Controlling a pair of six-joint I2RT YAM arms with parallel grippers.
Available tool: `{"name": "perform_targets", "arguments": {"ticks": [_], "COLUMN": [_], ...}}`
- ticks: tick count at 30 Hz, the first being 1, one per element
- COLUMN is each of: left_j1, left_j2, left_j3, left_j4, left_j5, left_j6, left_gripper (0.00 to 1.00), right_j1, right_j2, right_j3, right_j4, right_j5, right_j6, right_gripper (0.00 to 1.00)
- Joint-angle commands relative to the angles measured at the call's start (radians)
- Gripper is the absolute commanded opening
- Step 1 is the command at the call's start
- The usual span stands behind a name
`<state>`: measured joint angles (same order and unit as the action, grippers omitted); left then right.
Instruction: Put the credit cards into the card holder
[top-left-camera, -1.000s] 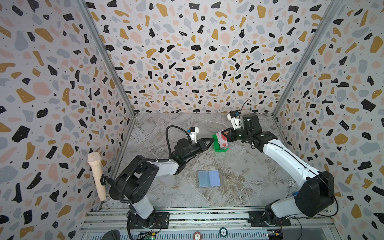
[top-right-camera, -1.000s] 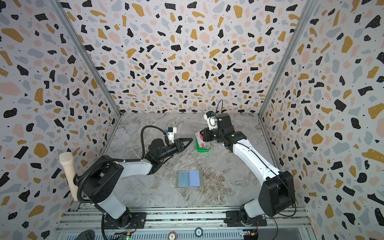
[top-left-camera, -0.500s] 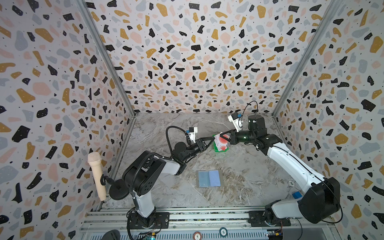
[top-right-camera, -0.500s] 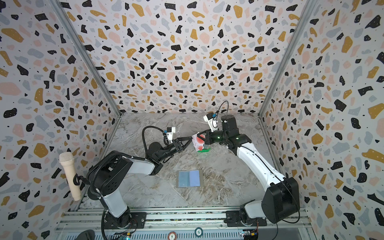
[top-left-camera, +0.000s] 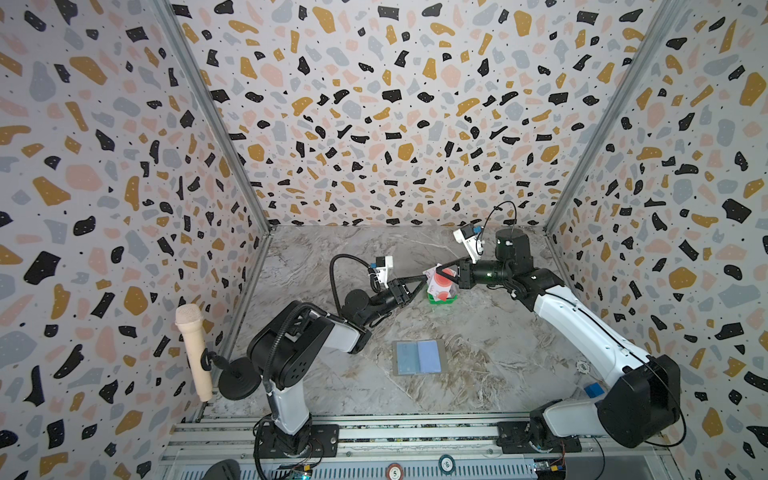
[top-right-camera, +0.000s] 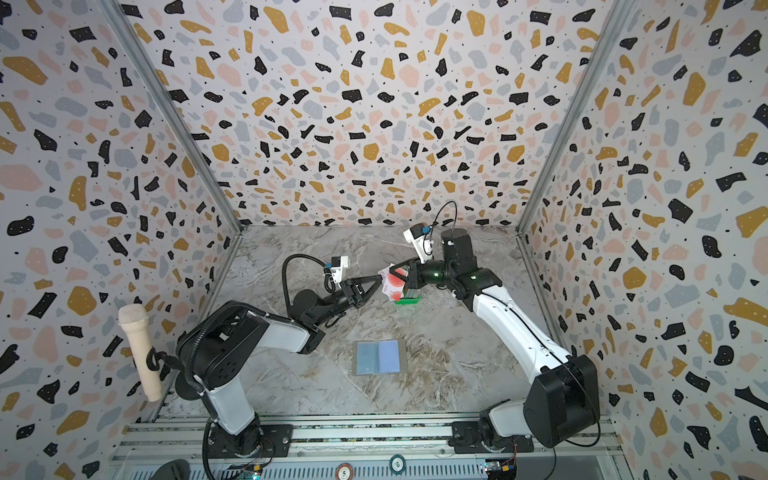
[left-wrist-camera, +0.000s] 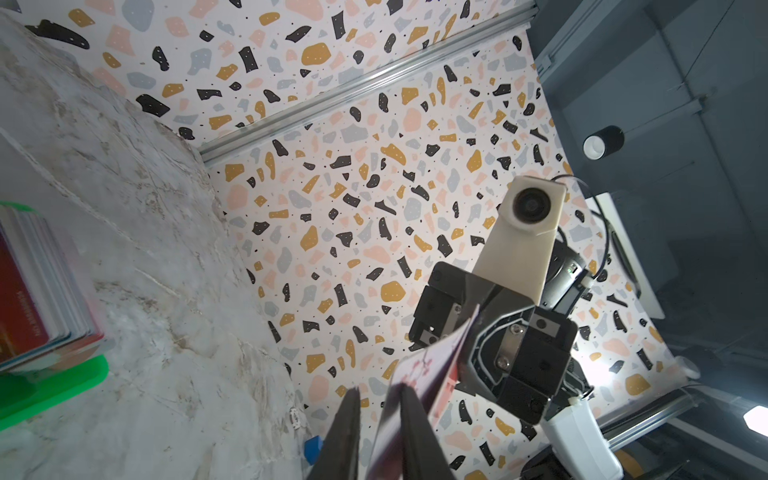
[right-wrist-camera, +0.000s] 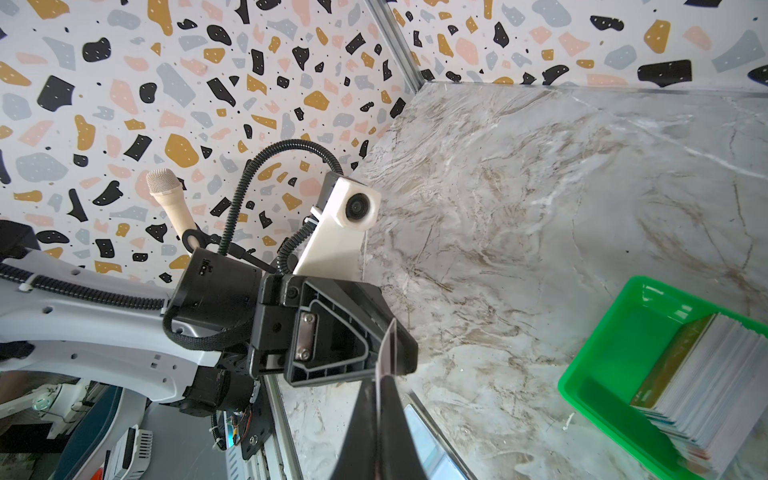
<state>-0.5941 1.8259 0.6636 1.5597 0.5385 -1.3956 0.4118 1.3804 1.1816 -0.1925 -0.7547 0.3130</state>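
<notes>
Card (top-left-camera: 441, 283), white with red discs, held in air over green tray (top-left-camera: 441, 302) at back of table (top-left-camera: 498, 340).

Both top views: right gripper (top-left-camera: 443, 269) pinches one edge of card (top-right-camera: 392, 284); left gripper (top-left-camera: 423, 281) tips at opposite corner. Holder (top-left-camera: 419, 357) lies open nearer front, well apart from tray, blue cards (top-left-camera: 429, 356) in both halves.

Left wrist: card between left fingers (left-wrist-camera: 415, 432), one touching, slim gap at other; whether it grips, cannot tell. Stack (left-wrist-camera: 33, 299) sits in tray.

Right wrist: right fingers (right-wrist-camera: 365, 428) pressed together on card edge.
</notes>
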Motion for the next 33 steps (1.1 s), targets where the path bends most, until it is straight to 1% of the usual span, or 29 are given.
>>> {"name": "perform_targets", "arguments": {"ticks": [1, 2, 5, 9, 14, 17, 18, 20, 24, 25, 28, 33], "left_j1": [-0.009, -0.009, -0.009, -0.009, -0.009, -0.013, -0.015, -0.021, -0.021, -0.021, -0.019, -0.017], "left_j2": [0.006, 0.001, -0.018, -0.024, -0.011, -0.01, -0.01, -0.014, -0.028, -0.032, -0.051, -0.117], "left_j3": [0.007, 0.005, 0.006, 0.004, -0.004, -0.001, -0.001, 0.003, -0.008, -0.007, -0.02, -0.047], "left_j4": [0.21, 0.205, 0.176, 0.185, 0.269, 0.285, 0.285, 0.285, 0.285, 0.285, 0.258, 0.126], "left_j5": [0.003, 0.0, -0.003, -0.003, -0.01, -0.01, -0.009, -0.007, -0.019, -0.021, -0.029, -0.044], "left_j6": [-0.025, -0.02, -0.001, -0.006, -0.048, -0.053, -0.052, -0.048, -0.049, -0.047, -0.024, 0.085], "left_gripper": [0.04, 0.01, 0.0, 0.17, 0.25, 0.26, 0.25, 0.19, 0.02, 0.0, 0.0, 0.0], "right_j1": [0.011, 0.011, 0.01, 0.007, -0.014, -0.018, -0.016, -0.015, -0.012, -0.012, -0.012, -0.034], "right_j2": [-0.001, -0.001, -0.001, -0.007, -0.027, -0.032, -0.029, -0.025, -0.014, -0.014, -0.016, -0.032], "right_j3": [0.0, -0.002, -0.012, -0.033, -0.053, -0.051, -0.05, -0.048, -0.051, -0.053, -0.058, -0.054], "right_j4": [0.022, 0.019, 0.016, 0.037, 0.078, 0.09, 0.09, 0.089, 0.085, 0.086, 0.085, 0.056], "right_j5": [-0.014, -0.011, -0.009, -0.006, -0.047, -0.076, -0.081, -0.086, -0.083, -0.084, -0.072, -0.036], "right_j6": [0.007, 0.006, 0.004, 0.015, 0.049, 0.06, 0.064, 0.069, 0.073, 0.072, 0.073, 0.064], "right_gripper": [0.0, 0.0, 0.0, 0.0, 0.0, 0.0, 0.0, 0.0, 0.0, 0.0, 0.0, 0.0]}}
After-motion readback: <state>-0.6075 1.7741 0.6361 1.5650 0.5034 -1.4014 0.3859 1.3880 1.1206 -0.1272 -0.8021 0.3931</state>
